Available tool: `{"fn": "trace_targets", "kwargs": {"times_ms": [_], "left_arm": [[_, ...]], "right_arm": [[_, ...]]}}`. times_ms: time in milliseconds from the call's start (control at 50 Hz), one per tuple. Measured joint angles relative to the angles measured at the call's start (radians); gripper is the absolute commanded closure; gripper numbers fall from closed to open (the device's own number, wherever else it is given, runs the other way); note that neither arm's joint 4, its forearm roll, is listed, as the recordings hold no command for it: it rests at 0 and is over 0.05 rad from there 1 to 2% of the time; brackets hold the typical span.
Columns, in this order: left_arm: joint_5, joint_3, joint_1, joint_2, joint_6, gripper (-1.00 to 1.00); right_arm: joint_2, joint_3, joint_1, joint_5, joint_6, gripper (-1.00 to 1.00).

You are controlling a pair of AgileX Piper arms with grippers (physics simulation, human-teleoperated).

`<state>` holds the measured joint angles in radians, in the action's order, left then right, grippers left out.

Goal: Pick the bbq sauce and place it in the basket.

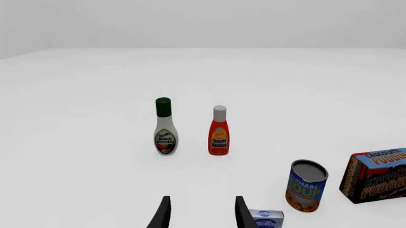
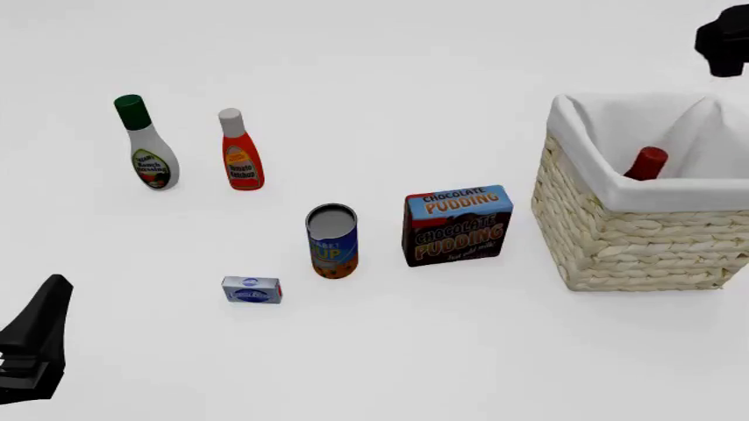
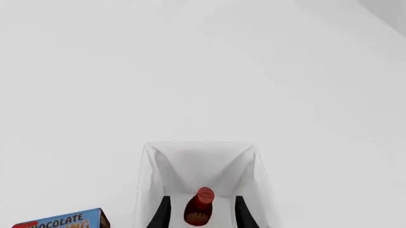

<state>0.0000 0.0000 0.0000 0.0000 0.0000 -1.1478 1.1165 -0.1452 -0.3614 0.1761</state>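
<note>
Nearest you, your left gripper [image 1: 199, 213] sits low at the front left of the table, its two dark fingers [image 1: 161, 214] spread apart with nothing between them. Just ahead of it lies a small blue-and-white box [image 2: 252, 290], and beyond that stands the alphabet soup can [image 2: 332, 240] upright, with the chocolate pudding box [image 2: 458, 224] upright to its right, near but not touching. To the right of the pudding box sits the basket [image 2: 620, 237], woven straw with a white cloth lining. The bbq sauce [image 2: 644, 164] is inside it, red cap showing above the lining, leaning a little against the cloth. Your right gripper [image 3: 199, 213] is up above the basket, looking down into it; its fingers [image 3: 241, 213] stand apart on either side of the bottle as seen from the wrist, not clamped on it. Farther back on the left side of the table stand the ranch dressing bottle [image 2: 147, 149] with its green cap and, just beside it, the ketchup bottle [image 2: 238, 153] with its white cap, both upright and well apart from the basket.
</note>
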Motion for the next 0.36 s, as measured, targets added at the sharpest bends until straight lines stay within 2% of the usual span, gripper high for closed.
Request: {"fn": "trace_targets", "kwargs": {"times_ms": [360], "left_arm": [[0.000, 0.000, 0.000, 0.000, 0.000, -1.00]], "right_arm": [[0.120, 0.027, 0.010, -0.061, -0.018, -1.00]]}}
